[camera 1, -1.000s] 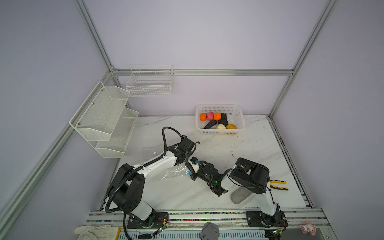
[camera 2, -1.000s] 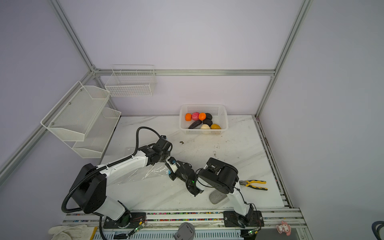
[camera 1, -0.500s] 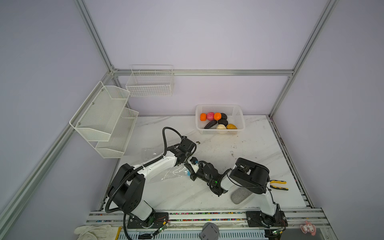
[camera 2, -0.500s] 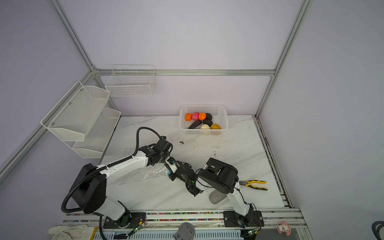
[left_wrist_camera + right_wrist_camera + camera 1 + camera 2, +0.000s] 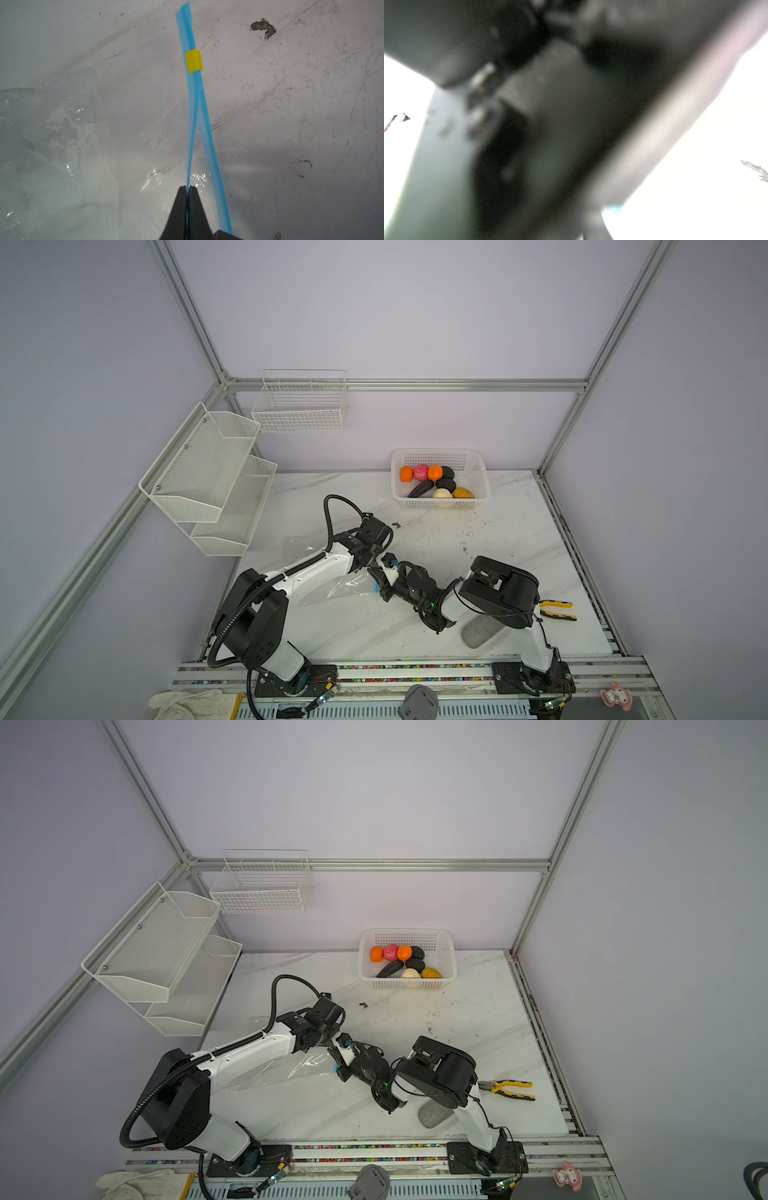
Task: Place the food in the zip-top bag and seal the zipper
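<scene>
bag (image 5: 347,590): clear, flat on table (image 5: 478,539) between the arms; likely light, floppy, slippery
zipper (image 5: 197,116): blue strip, lips parted below yellow tab (image 5: 193,60); probably the firmest hold
left gripper (image 5: 188,188): closed on one zipper lip
right gripper (image 5: 380,578): at bag edge; open or closed, cannot tell, wrist view blurred
food (image 5: 432,485): in basket (image 5: 436,452), well apart from bag
hidden: much of bag under left arm

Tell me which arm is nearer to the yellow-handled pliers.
Right. The right arm bends just beside the pliers; the left arm lies farther off, over the clear bag.
</scene>
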